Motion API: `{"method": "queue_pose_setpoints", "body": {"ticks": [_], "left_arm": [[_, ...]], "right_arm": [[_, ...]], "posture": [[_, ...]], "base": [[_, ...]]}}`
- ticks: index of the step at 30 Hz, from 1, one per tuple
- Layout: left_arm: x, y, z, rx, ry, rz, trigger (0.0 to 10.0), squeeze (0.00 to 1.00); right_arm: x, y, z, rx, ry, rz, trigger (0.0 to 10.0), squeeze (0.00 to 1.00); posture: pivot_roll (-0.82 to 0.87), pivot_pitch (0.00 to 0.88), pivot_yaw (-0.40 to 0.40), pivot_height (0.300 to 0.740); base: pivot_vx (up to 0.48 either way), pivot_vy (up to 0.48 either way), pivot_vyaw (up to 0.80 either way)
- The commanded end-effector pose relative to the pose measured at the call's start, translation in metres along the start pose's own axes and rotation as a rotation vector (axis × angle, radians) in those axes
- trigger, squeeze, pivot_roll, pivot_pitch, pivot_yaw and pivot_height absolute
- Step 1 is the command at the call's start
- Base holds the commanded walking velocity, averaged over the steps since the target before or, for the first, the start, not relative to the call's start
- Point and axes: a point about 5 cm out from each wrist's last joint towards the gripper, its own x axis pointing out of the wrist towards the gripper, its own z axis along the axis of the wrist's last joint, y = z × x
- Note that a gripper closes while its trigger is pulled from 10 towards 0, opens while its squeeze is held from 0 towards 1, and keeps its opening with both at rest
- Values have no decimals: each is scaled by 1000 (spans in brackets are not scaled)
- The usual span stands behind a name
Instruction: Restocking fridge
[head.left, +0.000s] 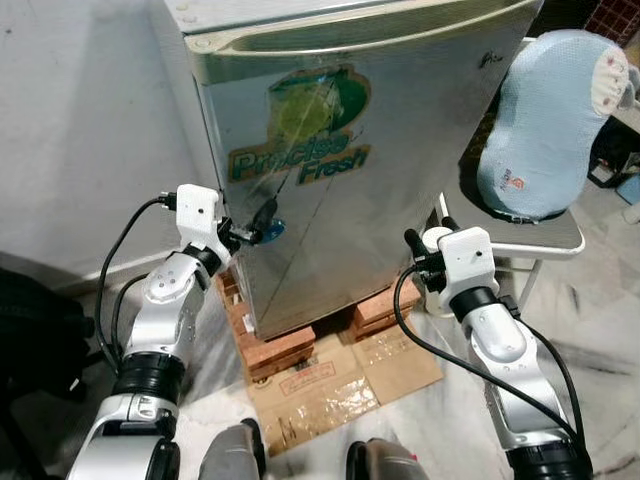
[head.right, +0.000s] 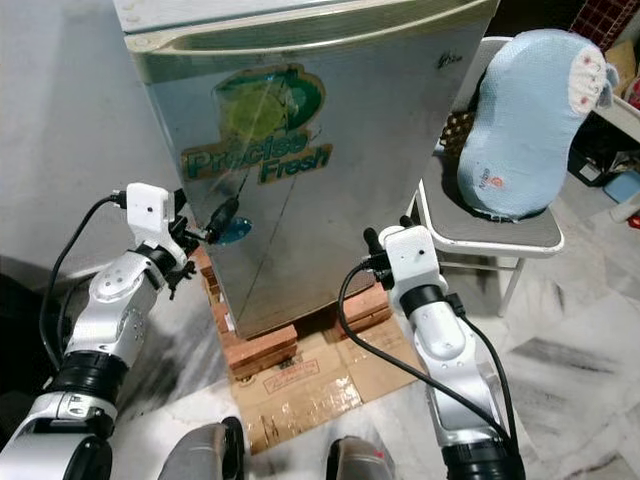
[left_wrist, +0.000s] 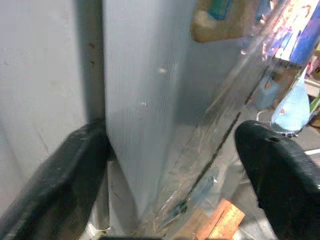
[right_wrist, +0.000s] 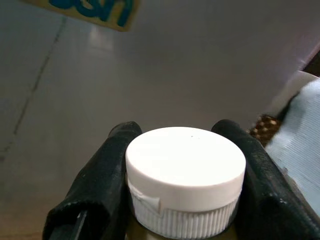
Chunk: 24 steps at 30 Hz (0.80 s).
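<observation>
Closed fridge (head.left: 340, 150), standing on wooden blocks (head.left: 290, 345) over flattened cardboard (head.left: 330, 385) on the floor, door shut and bearing a green label. Left tool (head.left: 250, 228) is at the door's lower left corner, its fingers (left_wrist: 75, 170) spread wide and straddling the door's vertical edge, gripping nothing. Right tool (right_wrist: 182, 165) is clenched on a bottle (right_wrist: 185, 175), both fingers pressed to the sides of its white ribbed screw cap; the bottle is thus held just in front of the door's lower right part. Its body and contents are hidden below the cap. The cap appears rigid, and its ribbing should resist slipping; held by the cap alone, a full bottle may swing or sag, so a steady, upright carry seems advisable. The door is probably stiff on its seal and is best pulled at the free edge the left tool spans. A chair (head.left: 535, 240) beside the fridge carries a pale blue cushion (head.left: 550, 120).
</observation>
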Motion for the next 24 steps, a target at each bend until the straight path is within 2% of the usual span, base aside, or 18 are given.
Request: {"method": "queue_pose_setpoints", "body": {"ticks": [1,2,4,6,7,8,9,10,12,13,19,24], "left_arm": [[2,-27,-10,-6,49,-170,627,0],[2,-27,-10,-6,49,-170,627,0],[-2,-36,-15,0,77,-247,1725,0],[-3,-38,-16,0,84,-265,1725,0],[-5,-45,-18,8,98,-315,3608,0],[-6,-48,-18,10,101,-332,3412,0],[-6,-51,-18,12,100,-344,3725,0],[-7,-54,-18,12,98,-354,4471,0],[-7,-55,-18,12,97,-361,4471,0],[-10,-65,-17,0,87,-373,10000,0],[-12,-76,-16,7,71,-389,10000,0],[-12,-87,-16,-21,65,-395,10000,0]], "right_arm": [[0,-4,8,-13,-33,-10,10000,0],[0,-4,8,-13,-33,-10,10000,0],[1,-3,8,-12,-33,-4,10000,0],[1,-3,8,-12,-33,-3,10000,0],[1,-4,8,-22,-34,-10,10000,0],[0,-7,7,-55,-26,-34,10000,0],[-1,-10,5,-68,-17,-56,10000,0],[-2,-14,3,-55,-3,-84,10000,0],[-3,-16,1,-40,7,-101,10000,0],[-9,-24,-9,-23,72,-180,10000,0],[-11,-24,-14,-27,100,-214,10000,0],[-12,-22,-13,-36,99,-232,10000,0]], "posture": [[-44,168,-50,740],[-44,168,-50,740],[-39,162,-54,740],[-39,162,-54,740],[-36,159,-54,740],[-35,156,-53,740],[-35,156,-53,740],[-35,153,-52,740],[-36,152,-50,740],[-38,146,-43,740],[-39,141,-34,740],[-38,134,-29,740]], "base": [[0,0,0],[0,0,0],[0,0,0],[0,0,0],[0,0,0],[0,0,0],[0,0,0],[0,0,0],[0,0,0],[0,0,0],[0,0,-627],[0,-439,-746]]}}
